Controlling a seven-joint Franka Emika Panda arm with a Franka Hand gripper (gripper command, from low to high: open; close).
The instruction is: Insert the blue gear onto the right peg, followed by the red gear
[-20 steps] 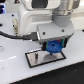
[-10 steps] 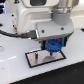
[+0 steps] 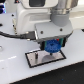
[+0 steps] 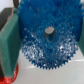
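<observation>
Looking at your gripper [image 3: 51, 46], you see its jaws closed onto the blue gear [image 3: 52, 45], with green pads [image 4: 9, 46] pressing its toothed rim. It hangs just above the grey plate [image 3: 39, 59], whose bare part shows toward 8 o'clock.

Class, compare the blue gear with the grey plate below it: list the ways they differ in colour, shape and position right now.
Colour: the blue gear is bright blue; the grey plate is grey with a black rim.
Shape: the gear is round and toothed; the plate is a flat rectangle.
Position: the gear sits between the fingers of the gripper, above the plate; the plate lies on the white table.
Whether the gear touches the plate is unclear.
</observation>
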